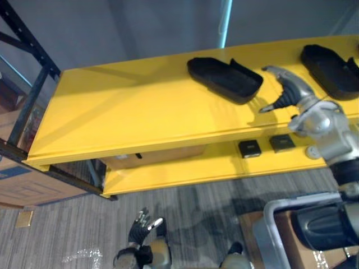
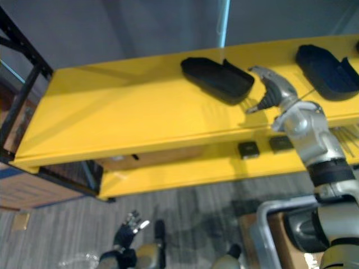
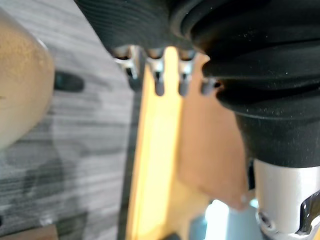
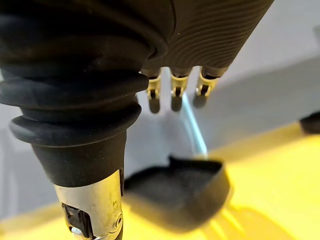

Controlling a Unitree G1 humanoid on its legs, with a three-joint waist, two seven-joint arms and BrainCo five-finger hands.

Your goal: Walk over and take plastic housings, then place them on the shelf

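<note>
Housings of black plastic, two counted, lie on the yellow upper shelf (image 1: 129, 112). The centre housing (image 1: 224, 78) sits at the upper middle of the frame, and the right housing (image 1: 331, 70) is cut by the right edge. Both sit toward the back of the board, well apart from each other and back from the front lip. The left half of the board is bare, with open room running to its end beside the black rack post (image 1: 33, 89).

On the lower shelf (image 1: 185, 168), one small black square (image 1: 249, 148) and a second square (image 1: 282, 143) sit side by side, right of centre.

The right hand (image 1: 283, 84) is raised over the upper shelf between the two housings, just right of the centre one. Its fingers (image 4: 172, 97) are loosely extended and hold nothing.

The left hand (image 1: 143, 224) hangs low at the bottom of the frame over the grey floor (image 1: 196, 213). Its fingers (image 3: 159, 82) are relaxed and empty.
</note>
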